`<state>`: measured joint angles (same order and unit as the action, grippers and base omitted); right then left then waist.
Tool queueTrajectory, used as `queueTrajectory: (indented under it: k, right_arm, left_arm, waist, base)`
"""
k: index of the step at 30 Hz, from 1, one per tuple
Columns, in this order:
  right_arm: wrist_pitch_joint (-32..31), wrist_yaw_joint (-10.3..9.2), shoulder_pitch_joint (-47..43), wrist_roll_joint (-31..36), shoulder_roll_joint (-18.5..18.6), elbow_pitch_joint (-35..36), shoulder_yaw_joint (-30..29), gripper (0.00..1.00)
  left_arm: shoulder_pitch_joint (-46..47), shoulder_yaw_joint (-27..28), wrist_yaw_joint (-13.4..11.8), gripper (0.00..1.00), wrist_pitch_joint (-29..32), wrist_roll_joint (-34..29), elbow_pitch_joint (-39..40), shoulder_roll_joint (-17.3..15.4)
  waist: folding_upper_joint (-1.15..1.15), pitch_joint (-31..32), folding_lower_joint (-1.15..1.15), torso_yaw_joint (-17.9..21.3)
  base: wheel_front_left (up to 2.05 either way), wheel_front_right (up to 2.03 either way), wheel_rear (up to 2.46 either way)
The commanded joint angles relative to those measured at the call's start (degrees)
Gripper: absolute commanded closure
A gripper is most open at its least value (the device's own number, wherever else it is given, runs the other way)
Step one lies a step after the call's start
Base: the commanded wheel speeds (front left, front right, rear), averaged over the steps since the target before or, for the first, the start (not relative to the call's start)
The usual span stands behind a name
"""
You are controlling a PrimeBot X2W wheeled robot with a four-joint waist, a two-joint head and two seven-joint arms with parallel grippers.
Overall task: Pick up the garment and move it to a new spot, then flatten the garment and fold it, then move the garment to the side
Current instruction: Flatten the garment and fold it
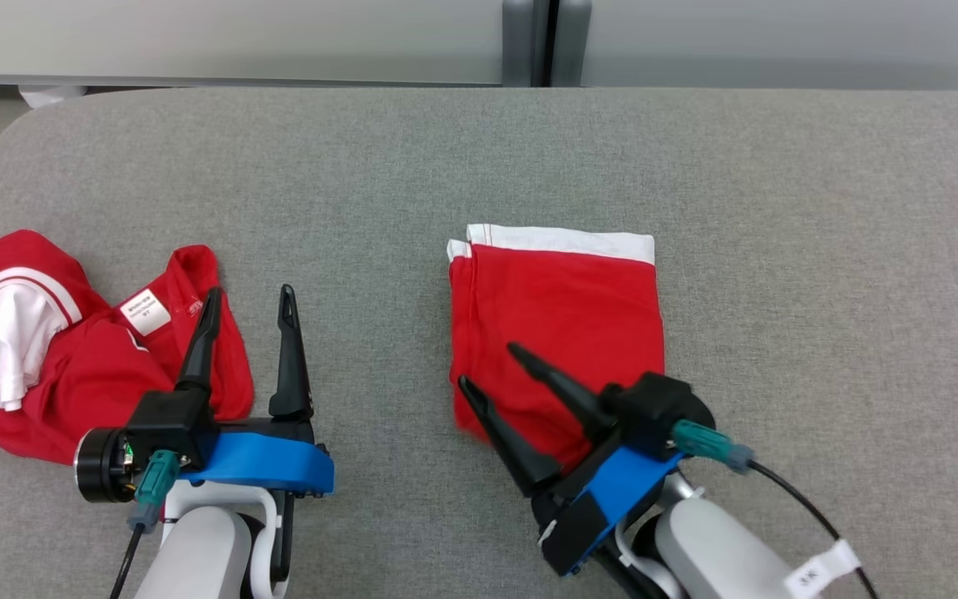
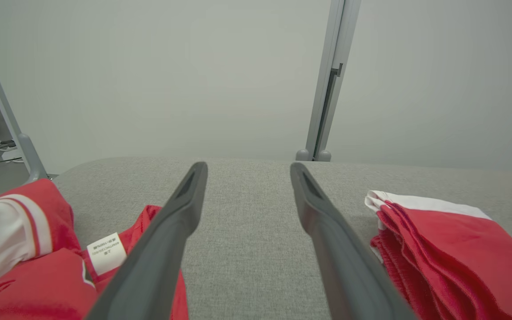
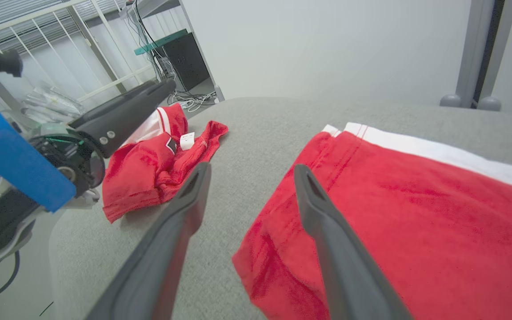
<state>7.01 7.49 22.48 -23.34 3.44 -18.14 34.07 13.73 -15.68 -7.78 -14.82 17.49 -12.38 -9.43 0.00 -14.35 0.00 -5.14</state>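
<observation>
Layers could slip, so the right gripper (image 1: 487, 364), spread wide over the near corner of the folded garment (image 1: 562, 308), needed to pinch them all together

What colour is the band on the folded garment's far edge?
White band; the folded garment is red. Best in head view.

A white label (image 1: 145, 311) is sewn on the crumpled garment (image 1: 96, 366), just left of the left gripper (image 1: 250, 291) and near its left fingertip. It carries a few lines of small dark print, too fine to read in any view. Behind the right gripper (image 1: 486, 363), a white tag (image 1: 820, 570) on the cable (image 1: 812, 507) bears short dark marks, too blurred to read.
</observation>
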Motion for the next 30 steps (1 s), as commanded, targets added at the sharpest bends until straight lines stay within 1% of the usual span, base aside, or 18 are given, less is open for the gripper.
queueTrajectory:
  k: [1,3,5,9,14,18,22,30]
  right_arm:
    - [1.2,0.0,0.9,-0.2,0.9,0.7,-0.2,0.0]
    - [3.4,0.0,0.5,0.2,2.8,2.6,-1.2,0.0]
    - [4.8,0.0,-0.6,1.0,4.4,4.6,-4.1,0.0]
    - [5.5,0.0,-4.2,3.4,7.0,7.5,-14.2,0.0]
    - [4.1,0.0,-10.8,6.4,7.8,10.5,-28.6,0.0]
    - [2.0,0.0,-15.9,8.2,7.2,13.2,-35.9,0.0]
    - [0.1,0.0,-19.4,9.1,6.2,15.1,-38.9,0.0]
    - [-2.8,0.0,-24.8,10.2,3.5,17.1,-39.1,0.0]
  left_arm:
    - [0.8,0.1,-0.4,0.0,-0.3,-0.1,-0.2,-0.1]
    - [0.6,0.1,-0.4,0.0,-0.3,-0.1,-0.3,-0.2]
    - [0.4,0.3,-0.4,0.0,-0.3,-0.2,-0.3,-0.4]
    - [-0.7,0.4,-0.7,0.0,-0.4,-0.4,-0.3,-1.1]
    - [-1.8,-0.2,-0.7,0.0,0.1,-0.5,-0.5,-1.7]
    - [-2.7,-0.7,-0.6,0.0,0.9,-0.7,-0.5,-2.3]
    - [-4.1,-1.1,-0.3,0.0,1.6,-0.6,-0.7,-3.0]
    - [-8.4,-2.0,-0.6,0.0,3.1,0.1,-1.3,-4.1]
  waist:
    - [0.0,0.1,0.0,0.0]
    - [0.0,0.4,0.0,0.2]
    - [0.0,0.8,0.0,0.5]
    - [0.0,1.7,0.0,1.4]
    - [0.0,3.4,0.0,2.2]
    - [0.0,4.9,0.0,2.7]
    - [0.0,6.7,0.0,3.1]
    - [0.0,12.0,0.0,3.4]
  base:
    - [0.0,0.0,0.0]
    - [0.0,0.0,0.0]
    - [0.0,0.0,0.0]
    - [0.0,0.0,0.0]
    - [0.0,0.0,0.0]
    - [0.0,0.0,0.0]
    - [0.0,0.0,0.0]
    - [0.0,0.0,0.0]
